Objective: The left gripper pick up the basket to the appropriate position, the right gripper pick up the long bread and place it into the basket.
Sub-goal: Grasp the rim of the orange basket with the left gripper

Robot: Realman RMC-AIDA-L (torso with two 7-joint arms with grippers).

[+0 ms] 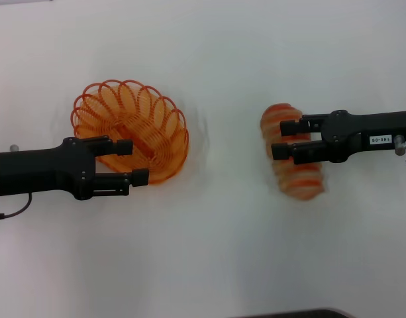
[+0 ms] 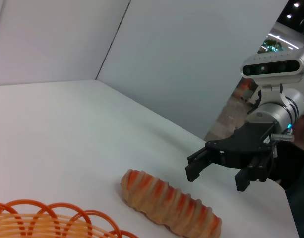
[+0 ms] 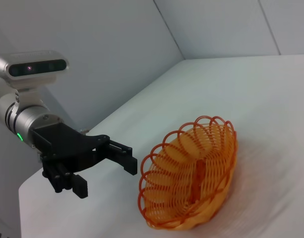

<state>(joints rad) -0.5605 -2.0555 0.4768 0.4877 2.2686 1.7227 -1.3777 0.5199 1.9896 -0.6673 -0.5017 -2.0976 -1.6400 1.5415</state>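
The orange wire basket (image 1: 143, 119) rests on the white table at the left, empty. My left gripper (image 1: 133, 162) is open at the basket's near rim; its upper finger overlaps the rim in the head view. In the right wrist view the left gripper (image 3: 104, 173) hangs a little apart from the basket (image 3: 191, 178). The long striped bread (image 1: 302, 182) lies on the table at the right. My right gripper (image 1: 284, 139) is open above the bread's middle. In the left wrist view the right gripper (image 2: 216, 176) hovers just over the bread (image 2: 171, 203) without touching it. The basket's rim (image 2: 42, 220) shows there too.
The white table top (image 1: 209, 252) lies between and in front of the two arms. A dark edge (image 1: 289, 313) shows at the bottom of the head view. White backdrop walls (image 2: 191, 59) stand behind the table.
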